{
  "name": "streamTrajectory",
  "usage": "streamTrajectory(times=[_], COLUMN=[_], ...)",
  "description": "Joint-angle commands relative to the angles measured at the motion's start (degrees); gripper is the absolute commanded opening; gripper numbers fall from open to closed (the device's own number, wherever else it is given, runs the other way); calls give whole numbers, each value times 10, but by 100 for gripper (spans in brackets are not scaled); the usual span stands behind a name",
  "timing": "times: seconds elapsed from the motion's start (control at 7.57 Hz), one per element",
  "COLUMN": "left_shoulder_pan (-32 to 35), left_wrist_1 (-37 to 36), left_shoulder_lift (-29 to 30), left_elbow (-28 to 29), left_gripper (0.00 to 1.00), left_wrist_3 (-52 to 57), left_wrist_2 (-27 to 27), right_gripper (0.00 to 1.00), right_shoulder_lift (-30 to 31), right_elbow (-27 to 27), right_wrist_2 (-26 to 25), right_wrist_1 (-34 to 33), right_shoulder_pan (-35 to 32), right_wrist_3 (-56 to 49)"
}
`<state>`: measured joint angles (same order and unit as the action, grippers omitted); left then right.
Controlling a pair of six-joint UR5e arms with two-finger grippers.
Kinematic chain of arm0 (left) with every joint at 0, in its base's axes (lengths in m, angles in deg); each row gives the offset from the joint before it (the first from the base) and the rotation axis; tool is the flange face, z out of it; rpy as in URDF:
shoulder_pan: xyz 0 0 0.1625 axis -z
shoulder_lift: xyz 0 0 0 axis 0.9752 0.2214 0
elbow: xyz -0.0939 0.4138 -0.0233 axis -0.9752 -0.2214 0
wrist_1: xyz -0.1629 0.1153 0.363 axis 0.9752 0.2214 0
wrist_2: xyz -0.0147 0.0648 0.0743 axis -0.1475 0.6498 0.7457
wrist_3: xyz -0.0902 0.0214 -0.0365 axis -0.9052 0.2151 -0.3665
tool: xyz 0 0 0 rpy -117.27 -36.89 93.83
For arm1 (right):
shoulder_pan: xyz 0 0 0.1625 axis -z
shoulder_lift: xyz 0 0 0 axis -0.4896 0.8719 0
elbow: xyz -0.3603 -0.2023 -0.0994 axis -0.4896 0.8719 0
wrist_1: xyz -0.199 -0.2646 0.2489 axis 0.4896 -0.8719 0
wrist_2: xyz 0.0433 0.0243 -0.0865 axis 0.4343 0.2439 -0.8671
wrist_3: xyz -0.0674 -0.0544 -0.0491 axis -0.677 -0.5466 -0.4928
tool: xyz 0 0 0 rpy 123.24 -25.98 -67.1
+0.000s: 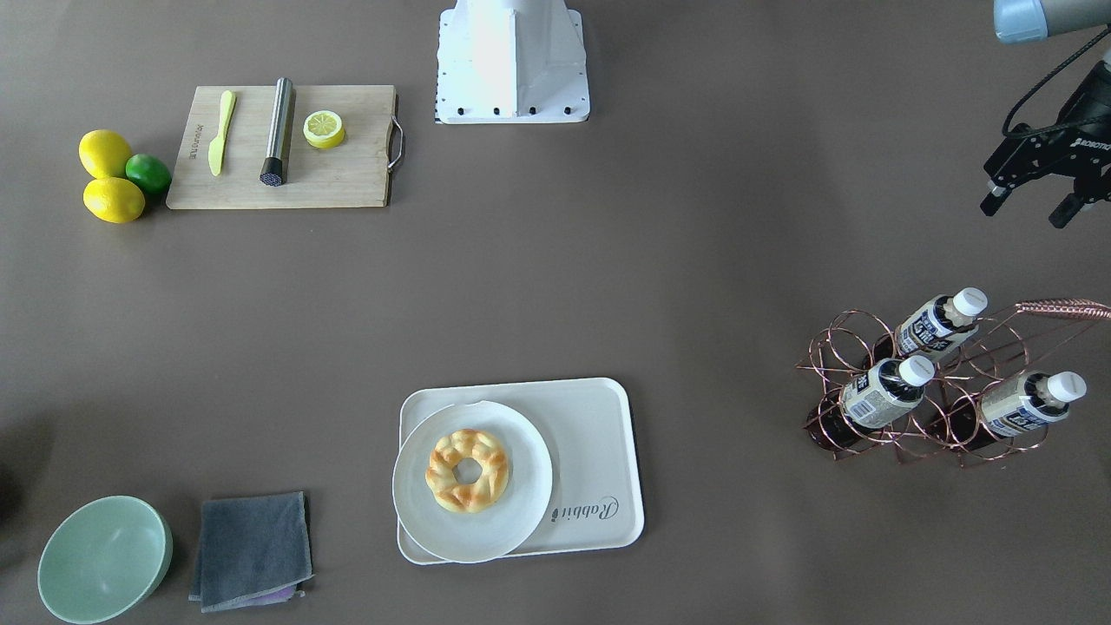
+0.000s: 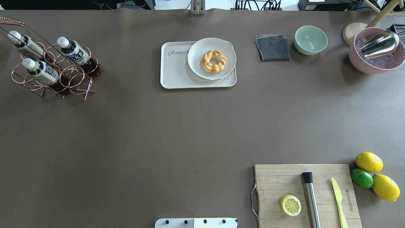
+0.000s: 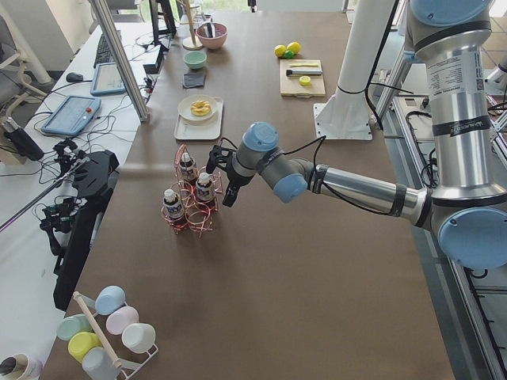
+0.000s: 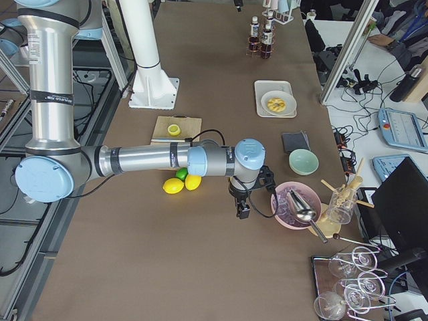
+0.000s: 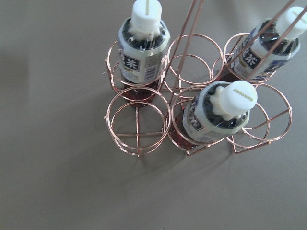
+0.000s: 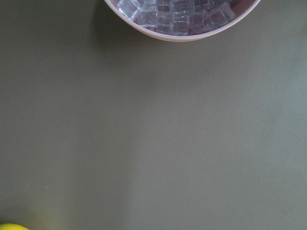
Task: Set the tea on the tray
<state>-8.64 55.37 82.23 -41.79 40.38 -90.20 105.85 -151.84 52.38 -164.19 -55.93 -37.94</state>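
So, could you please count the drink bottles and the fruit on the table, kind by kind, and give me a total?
tea bottles: 3
whole lemons: 2
lime: 1
lemon half: 1
Total: 7

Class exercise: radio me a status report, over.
Left gripper open, empty, near rack. Right gripper: open, empty. Tea in rack. Plate covers half the tray.
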Motion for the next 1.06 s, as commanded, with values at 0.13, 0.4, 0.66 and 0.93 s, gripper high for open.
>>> streamTrajectory(times=[0.13, 0.4, 0.66, 0.93], left_shoulder_pan=[-44, -49, -64, -112], left_wrist_1=[68, 68, 68, 66], left_shoulder_lift=[38, 70, 74, 85], left_elbow=[30, 27, 26, 33], left_gripper=[92, 92, 91, 91], left_wrist_3=[-53, -52, -47, -54], left_wrist_2=[87, 109, 151, 203], right_gripper=[100, 100, 100, 100], right_shoulder_lift=[1, 1, 2, 3], right_elbow=[-1, -1, 1, 1], right_wrist_2=[0, 0, 0, 0], right_wrist_1=[0, 0, 0, 0], right_shoulder_pan=[-1, -1, -1, -1], right_wrist_3=[-1, -1, 0, 0])
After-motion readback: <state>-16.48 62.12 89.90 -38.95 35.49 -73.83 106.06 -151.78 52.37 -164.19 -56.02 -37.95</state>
